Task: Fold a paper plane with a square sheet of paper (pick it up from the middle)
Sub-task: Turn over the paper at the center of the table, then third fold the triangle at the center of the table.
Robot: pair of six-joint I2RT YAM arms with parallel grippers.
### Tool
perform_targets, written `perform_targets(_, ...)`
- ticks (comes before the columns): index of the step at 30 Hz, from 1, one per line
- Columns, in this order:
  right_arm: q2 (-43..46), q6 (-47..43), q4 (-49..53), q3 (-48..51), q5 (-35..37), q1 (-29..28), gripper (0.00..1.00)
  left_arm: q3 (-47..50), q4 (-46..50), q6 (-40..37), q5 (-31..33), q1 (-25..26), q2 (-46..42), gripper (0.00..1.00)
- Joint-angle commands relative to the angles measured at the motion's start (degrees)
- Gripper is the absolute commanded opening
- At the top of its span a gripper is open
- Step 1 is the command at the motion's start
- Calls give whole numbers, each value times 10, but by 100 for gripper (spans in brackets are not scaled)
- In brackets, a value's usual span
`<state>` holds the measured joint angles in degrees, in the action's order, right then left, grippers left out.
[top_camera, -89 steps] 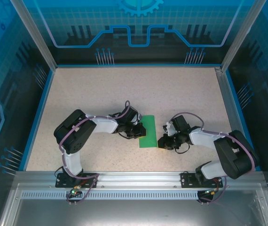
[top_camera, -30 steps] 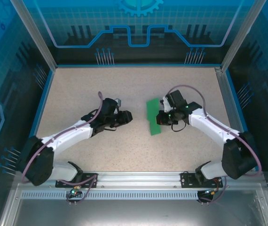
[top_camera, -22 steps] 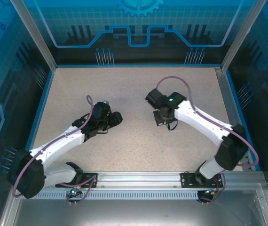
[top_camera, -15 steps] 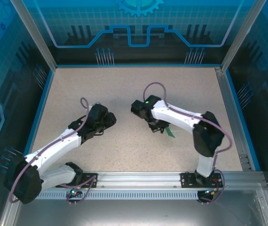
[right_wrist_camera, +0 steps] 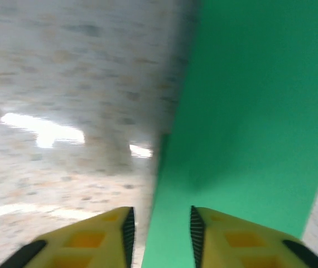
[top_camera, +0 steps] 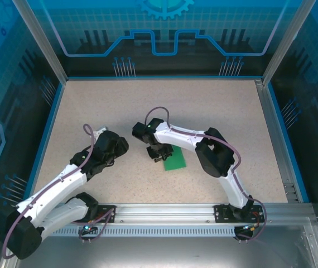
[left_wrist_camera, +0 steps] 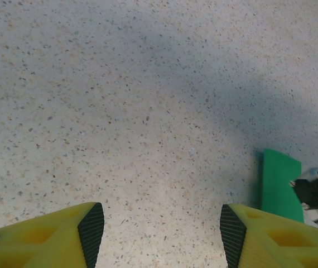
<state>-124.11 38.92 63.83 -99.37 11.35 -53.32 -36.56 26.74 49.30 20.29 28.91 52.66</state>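
Paper: thin, bright green, plain, a long rectangle with straight crisp edges [top_camera: 174, 157]. It lies flat near the middle of the table, slightly toward the near side.
Paper, right wrist view: smooth and matte [right_wrist_camera: 248, 111], with its long left edge running down into the gap between the fingers. The picture is blurred.
Table: flat, beige, finely speckled with a stone-like look [top_camera: 215, 106], with soft glare patches.
Right gripper: it points down at the paper's left end [top_camera: 158, 155]. The yellow ribbed fingers with black pads [right_wrist_camera: 128, 229] stand a narrow gap apart [right_wrist_camera: 160, 231]. I cannot tell whether a pad touches the sheet.
Left gripper: it is left of the paper and apart from it [top_camera: 123, 144]. The jaws are wide apart [left_wrist_camera: 158, 234] with bare table between the black-padded yellow fingers [left_wrist_camera: 92, 231].
Left wrist view: the paper's end shows at the right [left_wrist_camera: 279, 184], beside white and black gripper parts.
Edges: a blue rim [top_camera: 58, 111] borders the table at left and far side, a metal rail [top_camera: 270, 123] runs along the right, and another rail is at the near side by the bases.
Open room: there are wide bare stretches toward the far side and both sides. The right arm's folded elbow [top_camera: 215, 156] sits just right of the paper.
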Motion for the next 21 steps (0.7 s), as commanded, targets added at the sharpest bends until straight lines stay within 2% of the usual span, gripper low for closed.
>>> perform_targets(1, 76, -17, -105, 50, -106, 16, 42, 6, -28, -29, -57, -6, 7, 62)
perform_targets(3, 130, -21, -173, 121, -148, 42, 48, 4, -55, -36, -104, -6, 28, 62)
perform_targets(8, 246, -45, -281, 285, -209, 133, 47, -16, -156, -50, -274, -1, 140, 57)
perform_targets(11, 283, -67, -346, 373, -275, 203, 45, -59, -197, -59, -338, 26, 242, 49)
perform_targets(13, 292, -80, -373, 404, -315, 243, 45, -99, -199, -70, -350, 49, 302, 43)
perform_targets(17, 290, -97, -401, 434, -357, 283, 43, -177, -183, -74, -348, 74, 406, 30)
perform_targets(21, 283, -96, -429, 455, -378, 293, 42, -218, -159, -70, -337, 74, 466, 27)
